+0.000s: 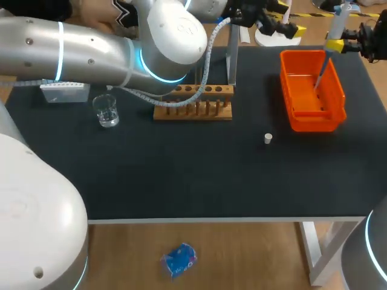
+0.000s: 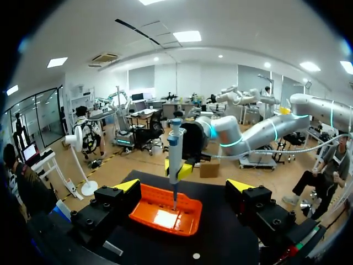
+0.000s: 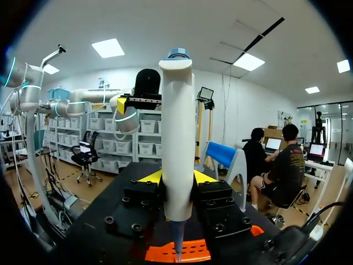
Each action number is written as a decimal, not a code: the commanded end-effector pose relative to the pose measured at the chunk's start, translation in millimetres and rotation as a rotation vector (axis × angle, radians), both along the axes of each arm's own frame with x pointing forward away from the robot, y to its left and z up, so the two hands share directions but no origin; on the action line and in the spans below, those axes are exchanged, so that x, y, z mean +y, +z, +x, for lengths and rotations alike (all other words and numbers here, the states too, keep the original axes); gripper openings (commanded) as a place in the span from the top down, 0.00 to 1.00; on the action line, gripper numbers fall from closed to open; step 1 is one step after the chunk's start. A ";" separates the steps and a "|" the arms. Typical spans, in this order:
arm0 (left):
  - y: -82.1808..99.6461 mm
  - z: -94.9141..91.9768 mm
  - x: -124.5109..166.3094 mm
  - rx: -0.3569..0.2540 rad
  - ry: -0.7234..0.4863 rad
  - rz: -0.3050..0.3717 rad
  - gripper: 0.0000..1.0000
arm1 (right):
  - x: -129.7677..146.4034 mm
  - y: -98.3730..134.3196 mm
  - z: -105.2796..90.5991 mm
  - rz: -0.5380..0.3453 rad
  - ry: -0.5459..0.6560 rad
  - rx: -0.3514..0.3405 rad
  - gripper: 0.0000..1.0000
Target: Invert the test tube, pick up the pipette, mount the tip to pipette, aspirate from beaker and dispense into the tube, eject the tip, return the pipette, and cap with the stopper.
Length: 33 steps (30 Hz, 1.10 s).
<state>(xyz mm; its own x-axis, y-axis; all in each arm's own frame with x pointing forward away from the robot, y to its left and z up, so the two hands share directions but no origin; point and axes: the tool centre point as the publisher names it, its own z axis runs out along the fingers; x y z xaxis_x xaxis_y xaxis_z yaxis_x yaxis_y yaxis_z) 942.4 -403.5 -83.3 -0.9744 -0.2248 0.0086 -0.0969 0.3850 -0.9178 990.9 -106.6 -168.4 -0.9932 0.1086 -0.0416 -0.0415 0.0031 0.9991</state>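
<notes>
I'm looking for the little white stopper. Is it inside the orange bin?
No, the stopper lies on the black table, outside the orange bin and not touching it.

Head camera looks down over the whole table (image 1: 181, 181); left wrist faces the orange bin (image 2: 144, 212) from afar, right wrist hugs the shared pipette (image 3: 177, 138).

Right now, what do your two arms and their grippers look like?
Both arms are round tubes, silver-grey with white joint covers; the left arm and the right arm each carry glowing light-blue rings at the joints. A pale spiral-wrapped cable runs along the left arm. The left gripper and right gripper are black, blocky, bolted bodies with yellow finger tips.
</notes>
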 end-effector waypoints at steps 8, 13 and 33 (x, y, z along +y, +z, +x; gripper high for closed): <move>-2.8 20.5 -24.7 0.012 -0.026 0.015 0.64 | -1.2 -0.2 1.5 -0.001 0.005 0.000 1.00; 5.4 20.9 -36.3 -0.013 -0.033 -0.025 1.00 | -1.2 -0.2 1.5 -0.001 0.005 0.000 1.00; 32.8 22.0 -74.8 -0.100 -0.110 -0.318 1.00 | -1.2 -0.2 1.5 -0.001 0.005 0.000 1.00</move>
<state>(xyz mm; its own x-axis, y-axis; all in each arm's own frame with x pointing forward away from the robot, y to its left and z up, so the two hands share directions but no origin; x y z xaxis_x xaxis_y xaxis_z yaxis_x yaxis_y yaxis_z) 958.0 -471.1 -46.3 -0.9902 -0.1358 -0.0323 -0.0008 0.2365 -0.9716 991.0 -106.7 -168.4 -0.9932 0.1086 -0.0416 -0.0415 0.0031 0.9991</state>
